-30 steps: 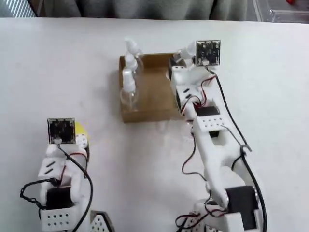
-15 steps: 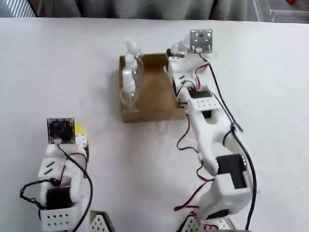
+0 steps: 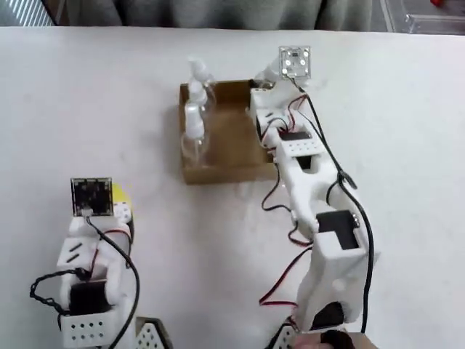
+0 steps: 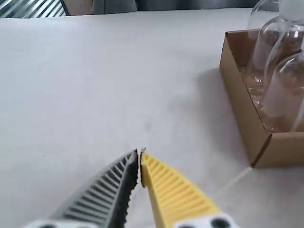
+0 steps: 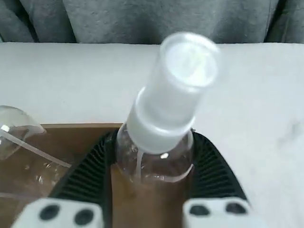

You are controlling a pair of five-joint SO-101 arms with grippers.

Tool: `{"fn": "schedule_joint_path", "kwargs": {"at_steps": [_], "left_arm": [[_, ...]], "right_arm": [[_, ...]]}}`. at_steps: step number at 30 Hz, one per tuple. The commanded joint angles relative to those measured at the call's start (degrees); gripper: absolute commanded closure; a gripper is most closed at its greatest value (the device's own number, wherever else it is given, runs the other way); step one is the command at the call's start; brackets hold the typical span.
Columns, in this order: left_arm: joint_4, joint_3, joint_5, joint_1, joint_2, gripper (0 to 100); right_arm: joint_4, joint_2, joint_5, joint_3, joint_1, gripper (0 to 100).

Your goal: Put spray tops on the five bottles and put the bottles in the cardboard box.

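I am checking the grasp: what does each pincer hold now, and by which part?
The right pincer holds a bottle by its clear shoulder, just below the spray top. The left pincer holds nothing.

In the foreground, the left end effector has its grey and yellow ribbed fingers closed tip to tip above the white worktop. At the frame's edge, an open cardboard box holds upright clear bottles.

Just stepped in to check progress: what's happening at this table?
The right gripper is shut on a spray bottle with its top on, holding it over the far right corner of the cardboard box. Other bottles with spray tops stand along the box's left side. The left gripper is shut, holding nothing, away from the box.
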Motion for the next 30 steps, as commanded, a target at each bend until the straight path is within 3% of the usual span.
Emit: {"fn": "schedule_joint_path", "kwargs": {"at_steps": [1,6,30], "left_arm": [[-0.70,-0.09,-0.62,-0.57,-0.48,98],[-0.70,-0.09,-0.62,-0.57,-0.48,98],[-0.70,-0.09,-0.62,-0.66,-0.48,98]], "right_arm": [[-1.01,-0.84,1.23,-3.16,0.22,98.4],[-1.10,-0.66,7.65,-1.85,-1.10,98.4],[-1.01,-0.66,8.53,1.23,-2.59,98.3]]}}
